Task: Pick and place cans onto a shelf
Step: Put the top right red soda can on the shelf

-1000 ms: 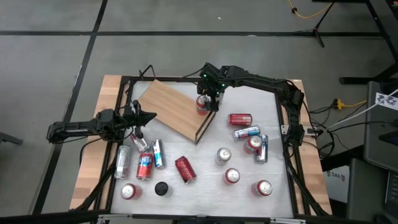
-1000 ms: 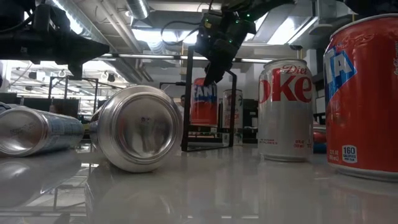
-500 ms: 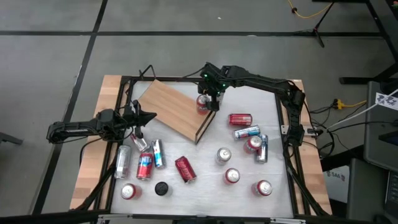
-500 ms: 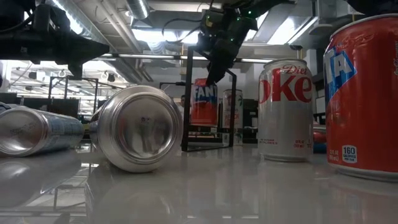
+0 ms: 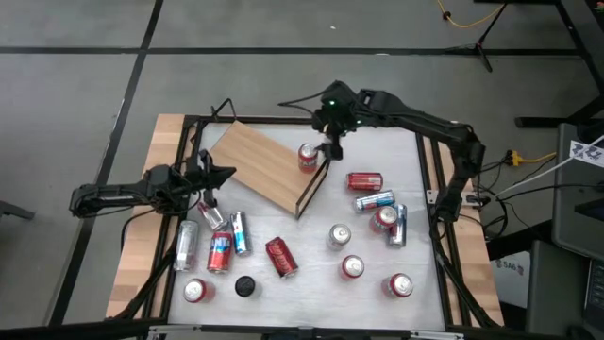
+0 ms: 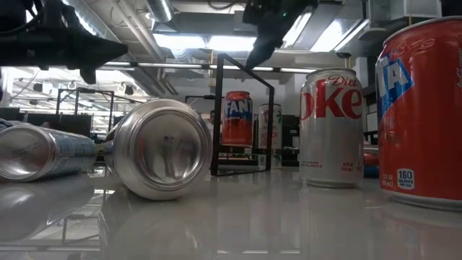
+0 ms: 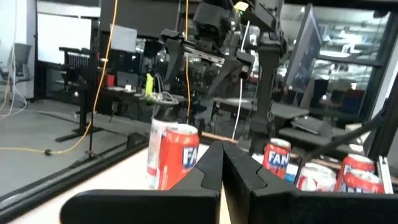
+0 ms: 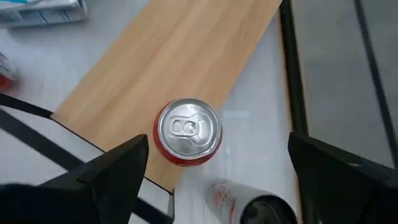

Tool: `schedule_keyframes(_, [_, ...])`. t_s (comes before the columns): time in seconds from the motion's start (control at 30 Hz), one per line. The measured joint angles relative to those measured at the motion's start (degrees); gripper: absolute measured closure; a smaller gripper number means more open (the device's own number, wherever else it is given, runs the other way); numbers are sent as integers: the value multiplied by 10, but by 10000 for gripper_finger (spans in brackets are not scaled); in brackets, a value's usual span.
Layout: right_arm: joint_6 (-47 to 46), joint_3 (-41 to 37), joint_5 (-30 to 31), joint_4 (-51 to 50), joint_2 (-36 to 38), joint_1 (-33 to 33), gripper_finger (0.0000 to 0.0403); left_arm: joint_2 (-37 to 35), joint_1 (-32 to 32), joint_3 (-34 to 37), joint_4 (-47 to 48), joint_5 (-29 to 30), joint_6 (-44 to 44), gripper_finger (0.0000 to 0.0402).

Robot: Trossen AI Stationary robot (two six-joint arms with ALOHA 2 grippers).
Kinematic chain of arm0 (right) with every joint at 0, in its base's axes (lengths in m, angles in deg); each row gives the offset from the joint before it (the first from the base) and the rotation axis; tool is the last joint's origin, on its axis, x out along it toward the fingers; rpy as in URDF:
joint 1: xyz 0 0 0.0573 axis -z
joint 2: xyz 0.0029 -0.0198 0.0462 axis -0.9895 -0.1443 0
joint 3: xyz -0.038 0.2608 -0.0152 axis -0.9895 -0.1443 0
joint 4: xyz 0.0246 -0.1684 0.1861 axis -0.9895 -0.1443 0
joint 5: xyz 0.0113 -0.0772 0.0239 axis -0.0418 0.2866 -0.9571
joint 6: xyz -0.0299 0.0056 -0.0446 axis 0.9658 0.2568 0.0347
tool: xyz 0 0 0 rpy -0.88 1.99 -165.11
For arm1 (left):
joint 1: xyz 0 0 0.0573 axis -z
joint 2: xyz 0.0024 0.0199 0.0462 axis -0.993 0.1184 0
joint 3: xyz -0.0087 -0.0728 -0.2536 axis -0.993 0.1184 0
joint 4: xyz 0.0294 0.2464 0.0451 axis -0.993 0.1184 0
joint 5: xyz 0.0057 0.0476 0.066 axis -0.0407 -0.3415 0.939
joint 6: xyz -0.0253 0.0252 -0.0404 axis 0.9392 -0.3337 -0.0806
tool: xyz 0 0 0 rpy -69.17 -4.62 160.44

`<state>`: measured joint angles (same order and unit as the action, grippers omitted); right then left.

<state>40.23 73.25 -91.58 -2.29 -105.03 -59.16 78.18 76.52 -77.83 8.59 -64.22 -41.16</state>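
Red aluminium can with silver top [image 5: 307, 156] upright on the light-brown wooden shelf board [image 5: 260, 162], near its black-framed edge. Right gripper [image 5: 331, 142] above it, released, fingers spread wide, touching nothing. Left gripper [image 5: 222, 176] clenched empty, hovering at the table's left beside the board. Other red and silver cans [image 5: 368, 231] scattered across the white tabletop [image 5: 415, 189].

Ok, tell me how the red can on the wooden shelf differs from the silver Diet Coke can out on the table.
The red can stands on the shelf, at its edge; the Diet Coke can stands on the white table. The red can is red, the Diet Coke can silver with red lettering. The open right gripper hangs near the red can; no gripper is by the Diet Coke can. Both stand upright.
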Motion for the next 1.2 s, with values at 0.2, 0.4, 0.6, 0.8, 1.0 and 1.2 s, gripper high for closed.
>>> schedule_keyframes(0.2, [8,0,83,0,40,0,29,95,-1,-2,-91,14,0,401])
schedule_keyframes(0.4, [17,0,123,-1,82,0,29,238,-1,-48,-146,50,0,401])
schedule_keyframes(0.6, [19,0,153,-38,135,0,29,375,-24,-136,-151,66,0,401])
schedule_keyframes(0.8, [28,-12,154,-114,200,0,29,513,-72,-234,-149,27,-29,401])
schedule_keyframes(1.0, [-12,-157,134,-74,299,0,29,650,-135,-332,-127,-52,-45,402])
schedule_keyframes(1.2, [-48,-333,139,51,396,0,29,754,-186,-386,-125,-81,-45,402])
